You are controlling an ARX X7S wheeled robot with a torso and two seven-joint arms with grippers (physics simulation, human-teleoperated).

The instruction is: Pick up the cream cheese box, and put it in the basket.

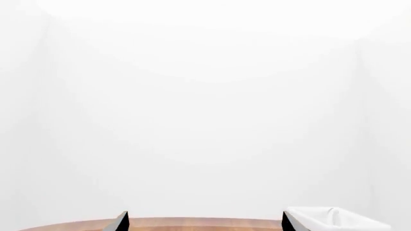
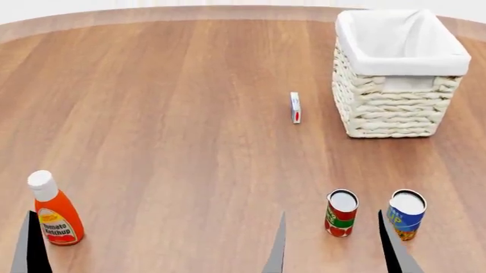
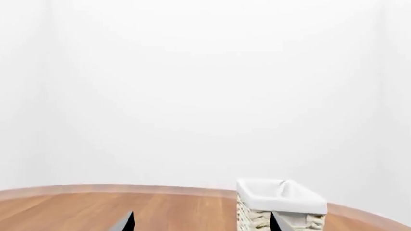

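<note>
Cream cheese box (image 2: 295,107) stands on its narrow edge on the wooden table (image 2: 167,114), at about 1 o'clock from the centre of the head view, just beside the basket (image 2: 395,74) but not touching it. The basket is at about 2 o'clock, upright, with its white cloth liner (image 2: 402,40) folded over the rim.

Near the bottom edge, a red-green can (image 2: 342,212) and a blue-yellow can (image 2: 406,214) stand upright side by side at about 5 o'clock, close but apart. A ketchup bottle (image 2: 53,209) stands at about 8 o'clock, well apart from them.

The right gripper (image 2: 334,244) has its fingers spread wide with nothing between them; the red-green can shows between the two tips in the head view. The left gripper (image 1: 204,222) also has separated fingers in its wrist view and grasps nothing.
</note>
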